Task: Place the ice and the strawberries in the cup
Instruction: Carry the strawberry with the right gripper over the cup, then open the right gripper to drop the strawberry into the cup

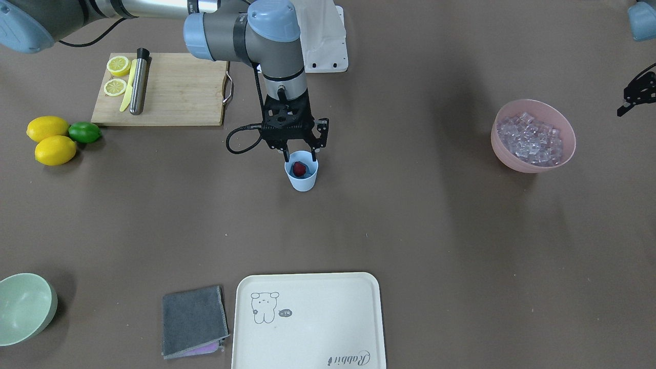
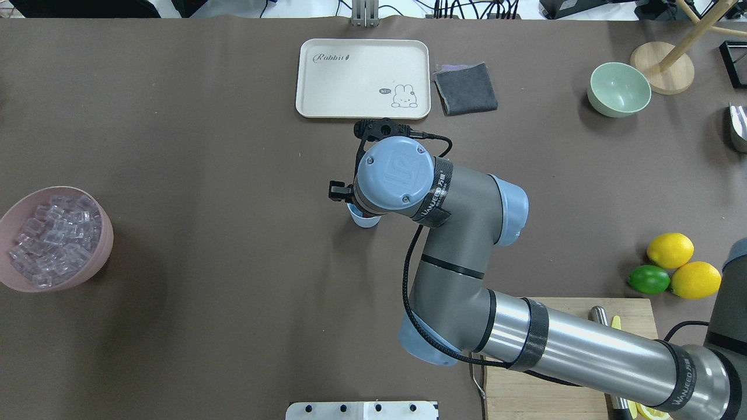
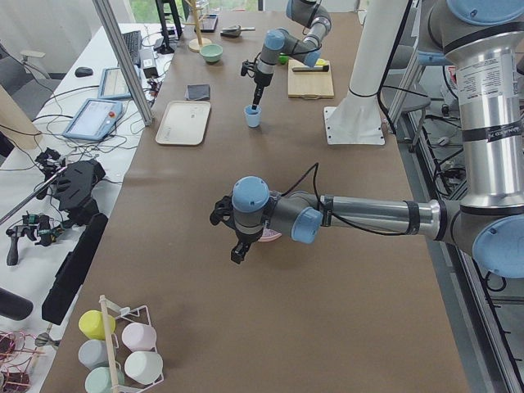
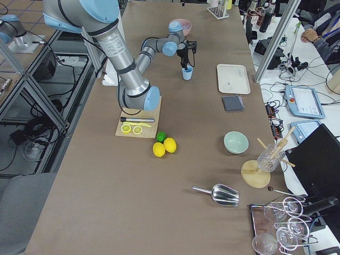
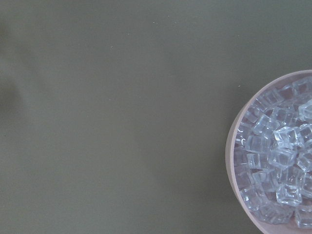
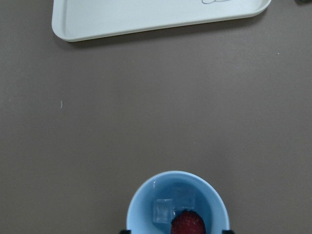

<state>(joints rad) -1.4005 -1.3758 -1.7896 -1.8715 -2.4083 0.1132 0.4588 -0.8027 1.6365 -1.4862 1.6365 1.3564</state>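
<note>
The light-blue cup [image 1: 302, 180] stands upright mid-table. The dark-red strawberry [image 1: 299, 167] lies inside it. The right wrist view shows the strawberry [image 6: 187, 224] next to ice cubes [image 6: 163, 209] at the bottom of the cup [image 6: 141, 201]. My right gripper [image 1: 301, 152] hangs just above the cup's rim, open and empty, with a finger on each side. Many ice cubes [image 1: 530, 138] fill the pink bowl [image 1: 533, 164], which also shows in the left wrist view [image 5: 231, 151]. My left gripper [image 1: 638, 95] hangs beside that bowl, cut off by the frame; it is open.
A cream tray [image 1: 307, 318], a grey cloth [image 1: 193, 320] and a pale-green bowl [image 1: 23, 307] lie along the operators' edge. A cutting board [image 1: 174, 92] with lemon slices, a knife and a muddler, two lemons [image 1: 48, 138] and a lime [image 1: 84, 132] lie on my right side.
</note>
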